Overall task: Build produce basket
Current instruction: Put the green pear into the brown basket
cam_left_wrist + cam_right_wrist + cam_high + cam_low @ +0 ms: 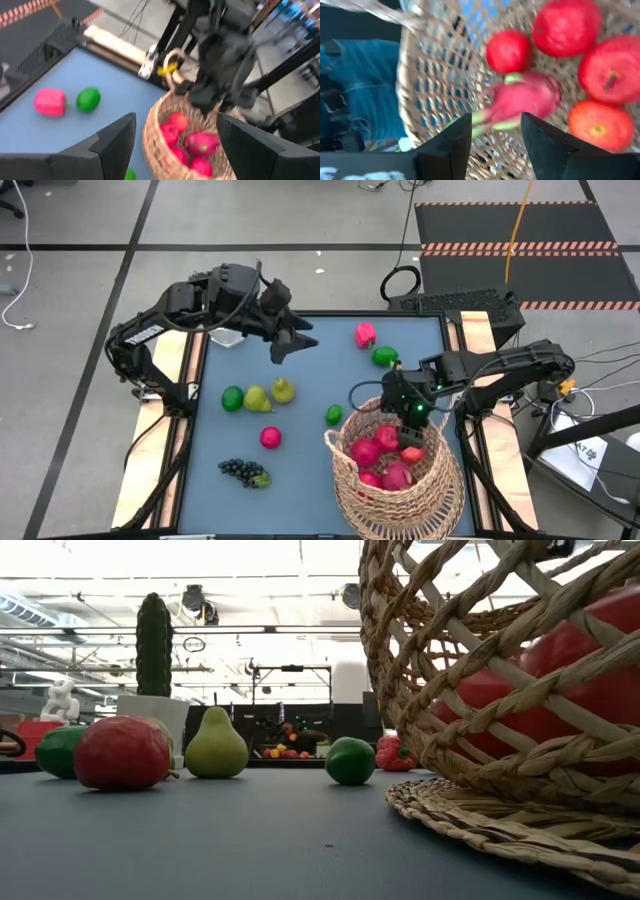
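Note:
The tan wicker basket (395, 480) stands at the table's near right on its flat base (500, 820). Inside it lie red apples (565, 25) and a pink dragon fruit (520, 102). My right gripper (496, 135) hangs open over the basket's far rim (410, 415), with the dragon fruit just beyond its fingertips and nothing between them. My left gripper (295, 340) is raised over the table's far left, open and empty. Loose produce lies on the blue mat: a pink fruit (365, 334), limes (384, 357), pears (258, 397), a pink apple (270, 437) and dark grapes (243, 471).
The basket's loop handle (365, 395) arches up just left of my right gripper. A green cactus in a white pot (153, 645) stands at the far left, behind the pears. Wooden rails (190, 360) run along the table's left and right sides.

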